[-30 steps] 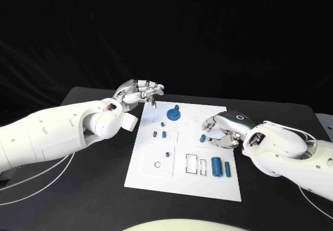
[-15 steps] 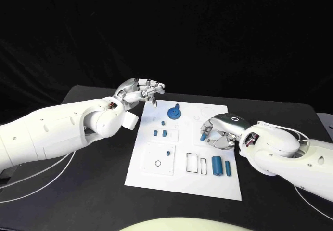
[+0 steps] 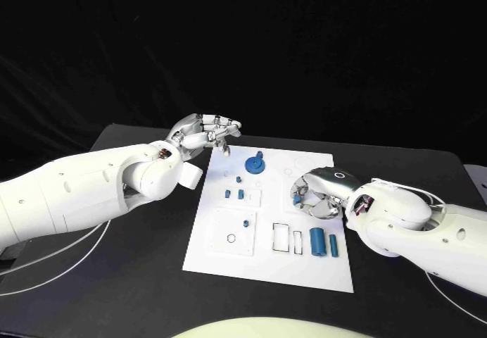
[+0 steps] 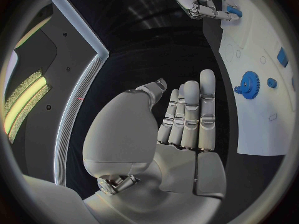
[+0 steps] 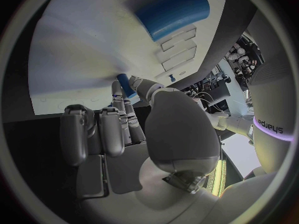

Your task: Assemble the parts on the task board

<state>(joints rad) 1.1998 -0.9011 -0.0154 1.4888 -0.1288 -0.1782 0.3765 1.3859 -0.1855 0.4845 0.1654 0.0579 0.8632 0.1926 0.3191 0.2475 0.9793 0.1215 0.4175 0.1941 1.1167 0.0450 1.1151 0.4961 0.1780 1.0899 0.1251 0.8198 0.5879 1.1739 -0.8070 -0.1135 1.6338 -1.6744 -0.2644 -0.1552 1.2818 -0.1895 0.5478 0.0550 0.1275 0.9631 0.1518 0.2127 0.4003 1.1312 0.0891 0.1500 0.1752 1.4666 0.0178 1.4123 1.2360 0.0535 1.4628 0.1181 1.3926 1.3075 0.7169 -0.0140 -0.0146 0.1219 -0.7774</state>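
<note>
A black table [image 3: 122, 282] under a dark backdrop carries the white task board [image 3: 269, 271], which lies lengthwise away from the robot in the middle. The right hand [image 3: 319, 192] is held above the board's right side with its fingers curled down, and its fingertips are open round a small blue peg [image 3: 298, 201]; the right wrist view shows that blue piece [image 5: 124, 83] ungripped between the thumb and the fingers against the white surface. Just nearer the robot than this hand lie a thick blue cylinder [image 3: 317, 243] and a thinner blue pin [image 3: 333, 245] side by side, with two narrow rectangular slots [image 3: 287, 239] beside them. Toward the board's middle two small blue pegs [image 3: 234, 193] stand close together, and a single small blue piece [image 3: 247, 224] sits in a square plate [image 3: 231, 234] that also has a round hole. At the far end a blue gear [image 3: 254, 166] lies flat. The left hand [image 3: 207, 132] hangs above the board's far left corner, clear of the board, its fingers bent loosely and apart with nothing between them; the left wrist view shows them stretched out side by side [image 4: 187, 117], the gear [image 4: 248, 81] off to their side.
</note>
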